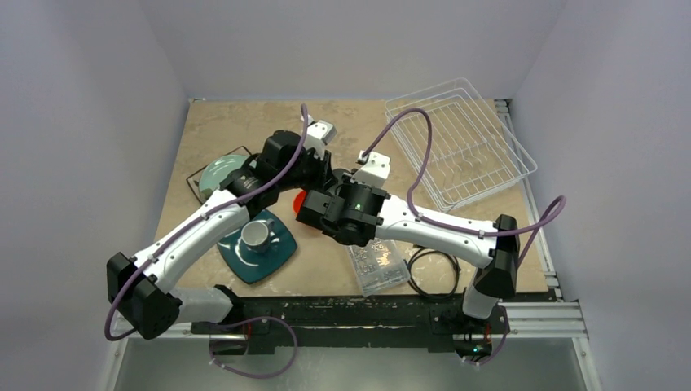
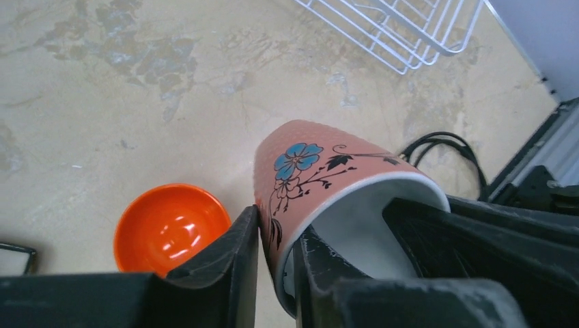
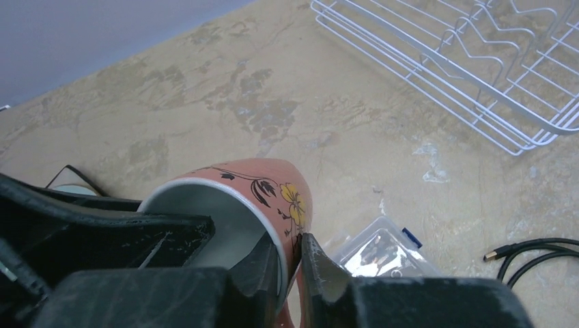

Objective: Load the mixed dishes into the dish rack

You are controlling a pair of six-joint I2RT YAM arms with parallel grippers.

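Note:
The pink cup [image 2: 328, 171], with painted flowers, hangs tilted above the table, its white inside facing the cameras. My left gripper [image 2: 280, 229] is shut on one side of its rim. My right gripper [image 3: 290, 239] is shut on the opposite side of the pink cup [image 3: 266, 184]. In the top view the two grippers meet at mid-table and hide the cup. The orange bowl [image 2: 171, 229] sits on the table just below them. The small grey mug [image 1: 258, 235] stands on the dark teal square plate [image 1: 281, 254]. The pale green round plate [image 1: 218, 173] lies at the left. The white wire dish rack [image 1: 460, 142] holds nothing.
A clear plastic box of small parts [image 1: 379, 265] and a coiled black cable [image 1: 432, 269] lie at the near right, below the right arm. The rack sits at the far right by the table edge. A dark-rimmed square plate [image 1: 198, 176] shows under the green plate.

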